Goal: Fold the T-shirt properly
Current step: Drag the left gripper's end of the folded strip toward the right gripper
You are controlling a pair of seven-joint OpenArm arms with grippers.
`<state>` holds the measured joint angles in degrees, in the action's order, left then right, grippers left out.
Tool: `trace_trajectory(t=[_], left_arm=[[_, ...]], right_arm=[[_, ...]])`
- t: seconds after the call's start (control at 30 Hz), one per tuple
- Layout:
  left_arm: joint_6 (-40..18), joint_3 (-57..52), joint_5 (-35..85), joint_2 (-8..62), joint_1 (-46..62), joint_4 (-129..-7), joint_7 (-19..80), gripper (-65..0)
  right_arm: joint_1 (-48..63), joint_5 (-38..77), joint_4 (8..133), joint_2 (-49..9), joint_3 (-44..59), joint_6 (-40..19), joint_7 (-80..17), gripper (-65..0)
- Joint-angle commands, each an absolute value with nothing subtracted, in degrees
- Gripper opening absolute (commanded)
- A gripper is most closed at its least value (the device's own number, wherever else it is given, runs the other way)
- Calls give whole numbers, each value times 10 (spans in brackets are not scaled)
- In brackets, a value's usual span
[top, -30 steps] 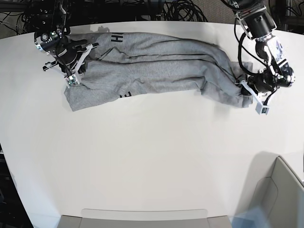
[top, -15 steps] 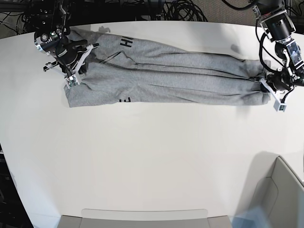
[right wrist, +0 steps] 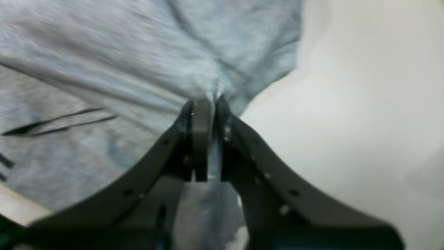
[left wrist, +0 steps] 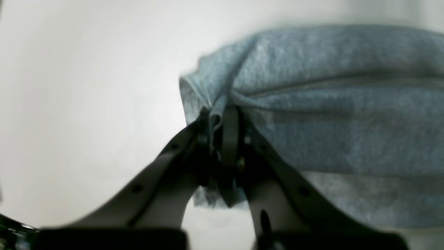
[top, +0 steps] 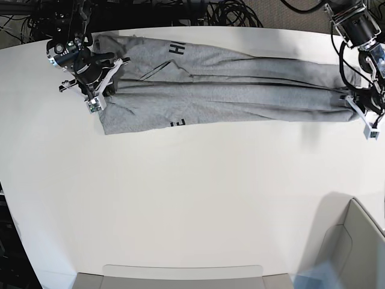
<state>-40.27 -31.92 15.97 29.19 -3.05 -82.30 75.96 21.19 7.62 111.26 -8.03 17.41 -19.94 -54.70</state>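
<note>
One T-shirt [top: 228, 90], stretched across the table [top: 192, 198]. Two grippers: left gripper [left wrist: 222, 114] and right gripper [right wrist: 204, 104] each pinch an end.

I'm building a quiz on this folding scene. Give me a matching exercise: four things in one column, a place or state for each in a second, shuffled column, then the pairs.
Things:
1. T-shirt
2. left end effector
3. right end effector
4. black lettering

Places or states:
A. clamped on the shirt's end at the base view's right
B. stretched in a long band across the table's far side
C. printed on the fabric near the base view's left end
D. at the shirt's end on the base view's left, fabric between its fingers

Pairs: 1-B, 2-A, 3-D, 4-C
</note>
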Motion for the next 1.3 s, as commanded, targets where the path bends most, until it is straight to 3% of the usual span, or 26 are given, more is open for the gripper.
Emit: trace_trajectory(t=[0.0,0.17,0.5,0.87,1.07,1.27], left_arm=[[-400,-322,155,303,-38,-845,771,-650],[-400,-323,153,275,-22,-902,799,-650],[-400,-324,152,269,-12,-902,792,-650],[-400,-323,78,270,-15,-761,652,-650],[-400,-320,51,269,-15,-757,639,-643],[-400,-327,51,270,-28,-759,641,-392]], right_arm=[[208,81,1123,-83,175,-200,-538,-568],[202,80,1121,-74,175,-200,-538,-545],[201,80,1121,-74,175,-200,-538,-545],[204,80,1121,-77,175,-200,-538,-545],[204,80,1121,-77,176,-200,-538,-545],[202,80,1121,-75,176,-200,-538,-546]])
